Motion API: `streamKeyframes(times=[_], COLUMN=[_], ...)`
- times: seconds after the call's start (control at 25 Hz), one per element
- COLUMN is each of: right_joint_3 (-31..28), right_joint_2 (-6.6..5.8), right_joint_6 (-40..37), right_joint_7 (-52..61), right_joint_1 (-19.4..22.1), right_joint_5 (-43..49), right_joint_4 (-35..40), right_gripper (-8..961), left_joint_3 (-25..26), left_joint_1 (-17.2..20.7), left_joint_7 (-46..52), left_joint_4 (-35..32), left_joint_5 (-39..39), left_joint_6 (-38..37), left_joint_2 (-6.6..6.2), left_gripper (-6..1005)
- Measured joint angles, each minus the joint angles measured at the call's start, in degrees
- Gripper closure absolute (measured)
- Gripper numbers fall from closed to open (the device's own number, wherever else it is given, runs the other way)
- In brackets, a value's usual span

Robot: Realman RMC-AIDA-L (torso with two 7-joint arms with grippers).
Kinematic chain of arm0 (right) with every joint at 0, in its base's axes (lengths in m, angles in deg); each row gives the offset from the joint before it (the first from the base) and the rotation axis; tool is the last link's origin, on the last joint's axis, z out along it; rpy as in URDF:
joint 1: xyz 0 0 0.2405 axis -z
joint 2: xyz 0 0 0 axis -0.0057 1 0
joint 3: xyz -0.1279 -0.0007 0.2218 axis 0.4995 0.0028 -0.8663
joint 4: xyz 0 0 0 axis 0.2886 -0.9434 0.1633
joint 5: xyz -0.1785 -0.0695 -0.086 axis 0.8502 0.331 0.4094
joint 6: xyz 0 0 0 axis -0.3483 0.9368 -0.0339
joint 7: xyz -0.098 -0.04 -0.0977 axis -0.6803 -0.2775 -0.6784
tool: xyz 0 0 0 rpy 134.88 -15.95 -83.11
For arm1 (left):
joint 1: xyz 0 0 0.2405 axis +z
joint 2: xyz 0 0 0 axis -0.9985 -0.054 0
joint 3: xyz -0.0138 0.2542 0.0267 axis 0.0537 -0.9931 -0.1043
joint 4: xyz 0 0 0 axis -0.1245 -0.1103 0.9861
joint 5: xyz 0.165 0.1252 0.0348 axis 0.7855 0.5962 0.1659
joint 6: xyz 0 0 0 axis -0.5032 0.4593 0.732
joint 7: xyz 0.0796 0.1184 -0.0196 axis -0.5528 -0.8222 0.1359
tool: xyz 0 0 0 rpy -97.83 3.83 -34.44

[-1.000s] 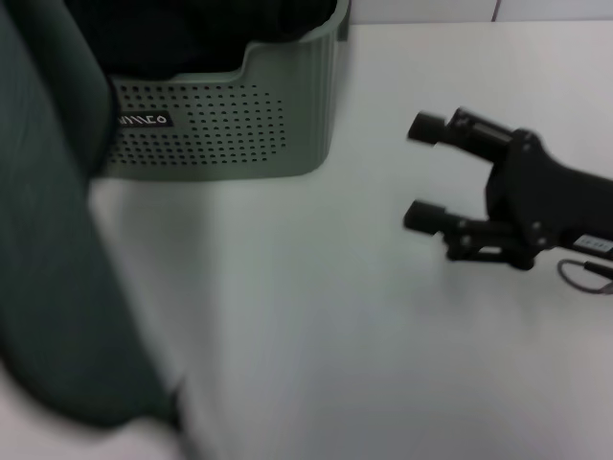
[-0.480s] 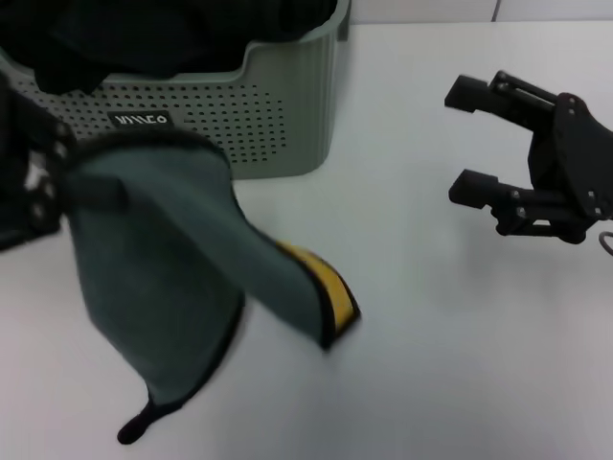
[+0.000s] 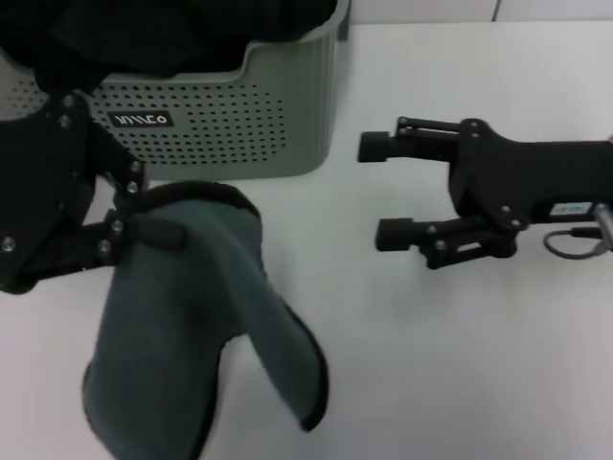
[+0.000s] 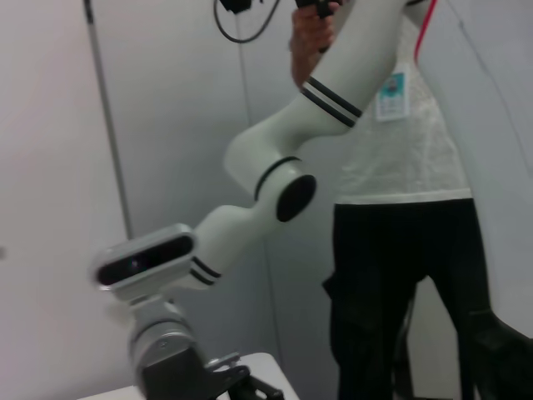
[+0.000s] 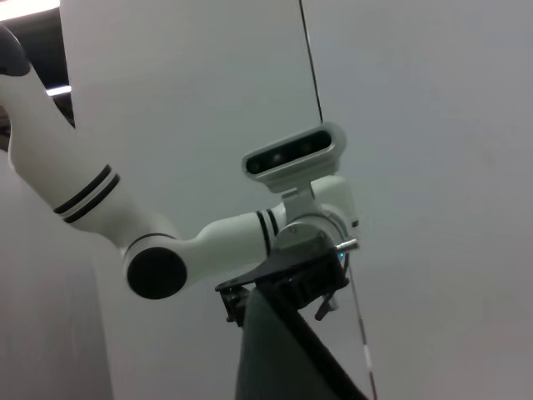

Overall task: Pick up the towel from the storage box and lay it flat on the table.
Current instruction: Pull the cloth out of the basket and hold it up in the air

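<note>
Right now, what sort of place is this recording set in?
Probably a robot lab or test room: a plain smooth white table, bare pale walls, and a standing person in a white shirt beside the rig.

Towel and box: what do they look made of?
Towel: looks like soft woven or microfibre cloth, matte teal with a thin black hem; it drapes and folds limply from the left gripper. Box: looks like moulded plastic, pale grey-green with a smooth, faintly glossy finish; rigid walls with regular punched dots and a curved rim suggest it.
</note>
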Motion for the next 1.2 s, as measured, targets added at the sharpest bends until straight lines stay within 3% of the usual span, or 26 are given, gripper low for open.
streamKeyframes(times=[0.36,0.8,1.04,1.2], right_joint_3=[0.1,0.2,0.2,-0.1], right_joint_2=[1.0,0.6,1.31,1.38], right_joint_6=[1.7,-1.6,-2.5,-3.9], right_joint_7=[3.1,4.9,4.9,4.5], right_joint_1=[-4.3,-6.9,-7.4,-7.0], right_joint_5=[3.6,6.3,7.4,7.2], right_joint_4=[0.0,0.1,0.1,0.1], right_gripper=[119,141,153,290], left_joint_3=[-2.3,-2.8,-2.6,-2.5], left_joint_1=[-3.0,-3.2,-2.8,-2.8], left_joint_7=[-0.2,0.6,0.6,0.6], left_joint_4=[-0.4,-6.5,-7.5,-7.5], left_joint_5=[-0.1,-0.3,-1.6,-1.9], left_joint_6=[0.0,0.0,0.1,0.1], left_joint_2=[1.18,3.45,3.52,3.37], left_gripper=[964,963,964,964])
